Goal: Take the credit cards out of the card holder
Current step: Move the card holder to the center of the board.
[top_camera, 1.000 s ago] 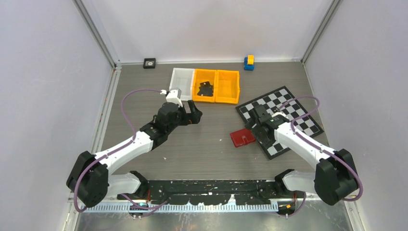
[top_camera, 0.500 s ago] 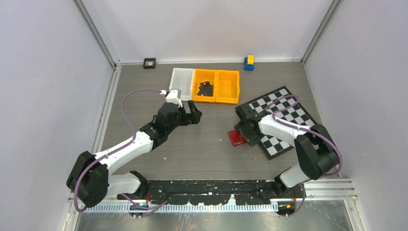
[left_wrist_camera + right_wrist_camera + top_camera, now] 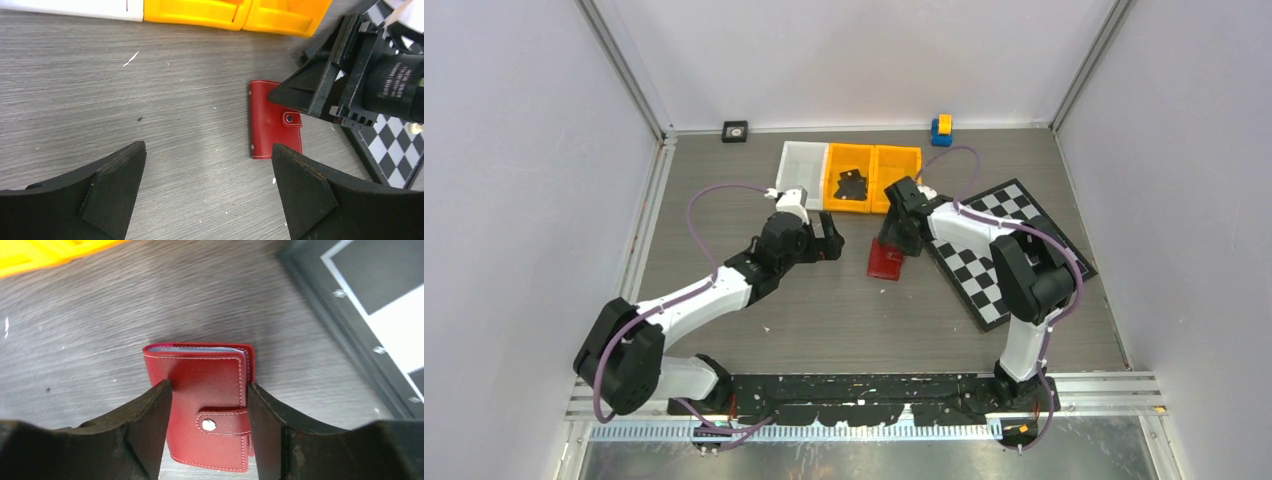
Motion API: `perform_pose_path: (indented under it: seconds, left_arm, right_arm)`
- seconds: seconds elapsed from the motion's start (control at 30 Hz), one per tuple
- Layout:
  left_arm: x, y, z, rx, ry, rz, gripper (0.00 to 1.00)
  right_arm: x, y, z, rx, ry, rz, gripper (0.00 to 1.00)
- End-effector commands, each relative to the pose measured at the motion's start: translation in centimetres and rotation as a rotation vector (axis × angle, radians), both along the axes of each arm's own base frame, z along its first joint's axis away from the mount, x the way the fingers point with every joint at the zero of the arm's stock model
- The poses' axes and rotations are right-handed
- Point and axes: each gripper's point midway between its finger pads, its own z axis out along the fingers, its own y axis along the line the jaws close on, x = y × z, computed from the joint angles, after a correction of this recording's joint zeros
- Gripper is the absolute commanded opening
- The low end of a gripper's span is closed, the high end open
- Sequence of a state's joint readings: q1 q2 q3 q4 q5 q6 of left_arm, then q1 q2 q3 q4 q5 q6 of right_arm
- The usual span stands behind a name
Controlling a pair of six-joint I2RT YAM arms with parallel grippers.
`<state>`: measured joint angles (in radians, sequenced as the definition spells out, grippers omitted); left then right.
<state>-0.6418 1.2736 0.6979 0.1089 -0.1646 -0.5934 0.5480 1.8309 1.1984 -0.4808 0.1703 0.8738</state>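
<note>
**Ana:** So where did the wallet sit against the right pincer?

**Ben:** Flat on the table, right under it, between the two fingers. One finger stood at each side of it, and its far end poked out past the tips.

**Ana:** Was the pincer clenched on it?

**Ben:** I could not tell. The fingers were part-way apart and lay over the wallet's edges in the wrist view, but whether they pressed on it did not show.

**Ana:** And the wallet itself?

**Ben:** It was folded, with its snap tab buttoned across, down near the pincer's palm. A pale strip of inner sleeve showed at the far end. The cards were hidden inside.

**Ana:** What lay round that pincer?

**Ben:** The chequered board was just beside it on its right, apart from the wallet. The orange bins were beyond its tips, off to the left.

**Ana:** And the left pincer?

**Ben:** It was released, fingers spread wide, holding nothing, hovering above the table. From it the wallet lay ahead and to the right, well apart, with the right pincer standing over the wallet's right edge. The bins ran along beyond its tips.
</note>
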Motion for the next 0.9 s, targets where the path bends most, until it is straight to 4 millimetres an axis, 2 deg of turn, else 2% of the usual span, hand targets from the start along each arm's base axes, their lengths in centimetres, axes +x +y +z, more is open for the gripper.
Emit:
perform_pose_path:
  seconds: [0.0,0.03,0.1,0.27,0.33,0.4,0.43,0.6,0.73,0.87]
  left_arm:
    - [1.3,-0.7,0.6,0.007,-0.012,0.005,0.99]
    - [1.4,-0.7,0.2,0.009,0.002,0.013,0.99]
    - [1.5,-0.6,-0.5,0.009,0.034,0.02,0.99]
    - [1.5,-1.1,-1.3,-0.02,0.069,0.005,0.99]
    - [1.5,-1.3,-1.8,-0.021,0.088,-0.003,0.98]
    - [1.7,-1.2,-2.9,-0.009,0.133,0.011,0.96]
    - [1.8,-1.3,-3.4,-0.013,0.158,0.007,0.94]
    - [2.3,-1.7,-6.1,-0.096,0.292,-0.01,0.81]
    - [2.2,-2.1,-7.4,-0.134,0.357,-0.042,0.81]
    - [1.5,-3.2,-8.9,-0.13,0.472,-0.087,0.8]
  right_arm:
    - [0.9,5.2,2.3,0.192,-0.059,0.239,0.51]
    - [0.6,6.2,2.6,0.244,-0.056,0.277,0.42]
    - [0.1,6.5,2.4,0.268,-0.062,0.304,0.4]
    - [-0.2,3.6,1.8,0.131,-0.089,0.29,0.42]
    - [-0.4,3.6,1.9,0.14,-0.098,0.293,0.48]
    - [-0.8,3.7,2.0,0.16,-0.097,0.299,0.61]
    - [-0.9,3.9,2.0,0.172,-0.104,0.307,0.65]
    - [-1.8,5.0,2.6,0.251,-0.132,0.365,0.69]
    - [-2.4,5.9,2.7,0.283,-0.125,0.403,0.72]
    - [-2.6,6.3,1.8,0.277,-0.094,0.397,0.79]
